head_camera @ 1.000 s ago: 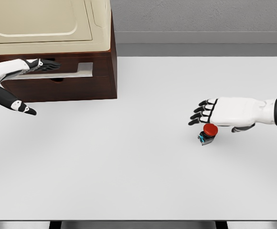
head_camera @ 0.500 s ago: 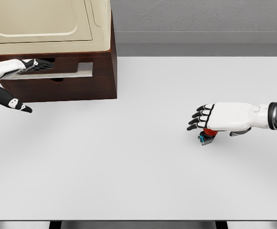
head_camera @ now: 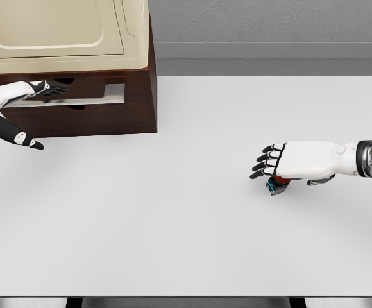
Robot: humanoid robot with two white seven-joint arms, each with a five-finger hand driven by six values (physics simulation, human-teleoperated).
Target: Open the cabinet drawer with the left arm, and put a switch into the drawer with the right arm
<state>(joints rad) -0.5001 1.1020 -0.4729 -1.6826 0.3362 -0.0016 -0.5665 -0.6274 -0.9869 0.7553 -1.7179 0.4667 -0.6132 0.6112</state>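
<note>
Left hand at the drawer, right hand over the switch

The left hand (head_camera: 35,90), fingers extended and gripping nothing, reaches the cabinet drawer (head_camera: 77,96). Far right on the bench (head_camera: 173,224), the right hand (head_camera: 282,160), fingers spread, hovers directly over the switch (head_camera: 277,185), which lies just beneath its palm.

My view: a white table (head_camera: 173,224) carries a dark wooden cabinet (head_camera: 109,109) at its back left and a red-buttoned switch (head_camera: 277,185) right of centre.
</note>
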